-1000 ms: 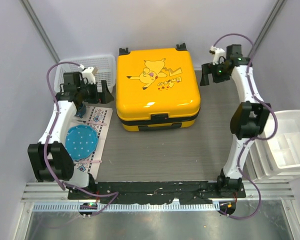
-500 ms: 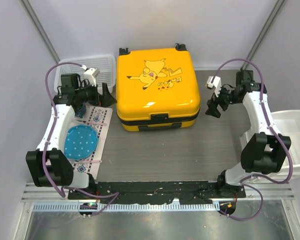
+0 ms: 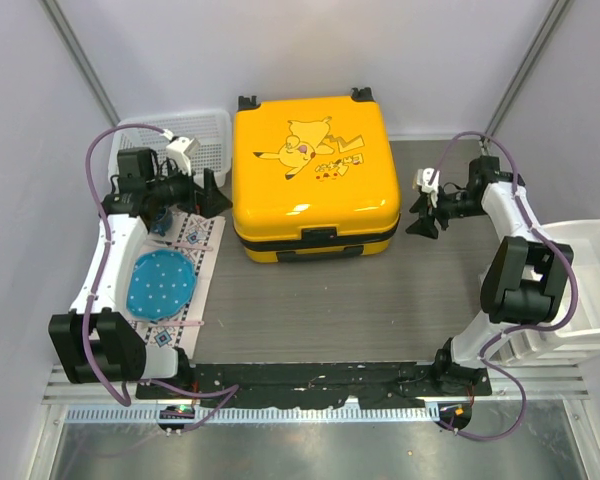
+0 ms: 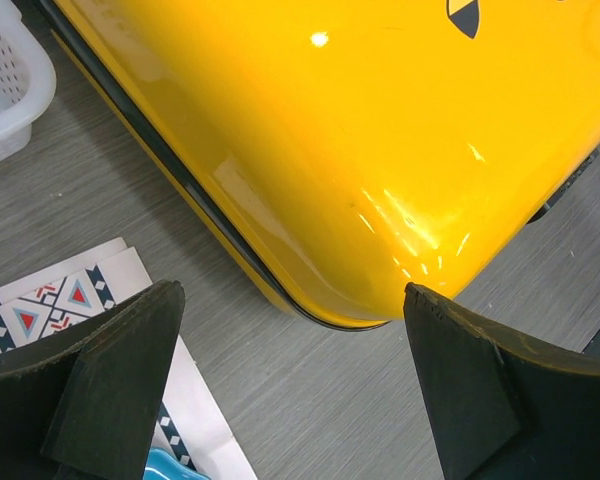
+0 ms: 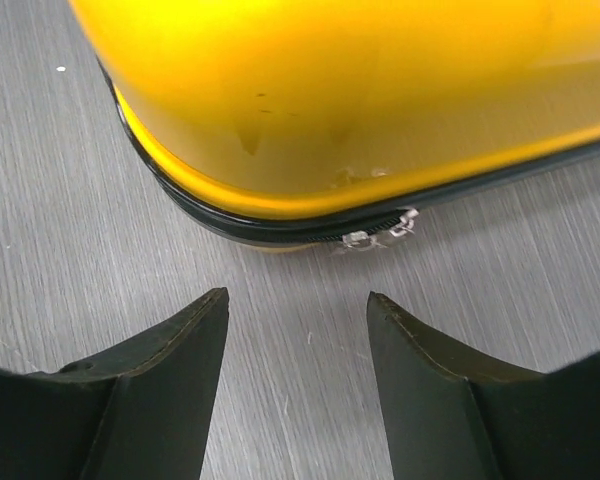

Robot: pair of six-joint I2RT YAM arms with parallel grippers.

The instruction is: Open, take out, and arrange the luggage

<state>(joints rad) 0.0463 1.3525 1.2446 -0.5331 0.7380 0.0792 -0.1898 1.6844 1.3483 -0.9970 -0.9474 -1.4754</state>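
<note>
Yellow suitcase [image 3: 315,175], shut and lying flat at the back of the desk [image 3: 310,300]. My right jaws have swung in beside its right edge and are narrowing, empty, facing the zip pull [image 5: 380,228]. My left jaws stand wide open at its left corner. Unzipping looks imminent.
</note>
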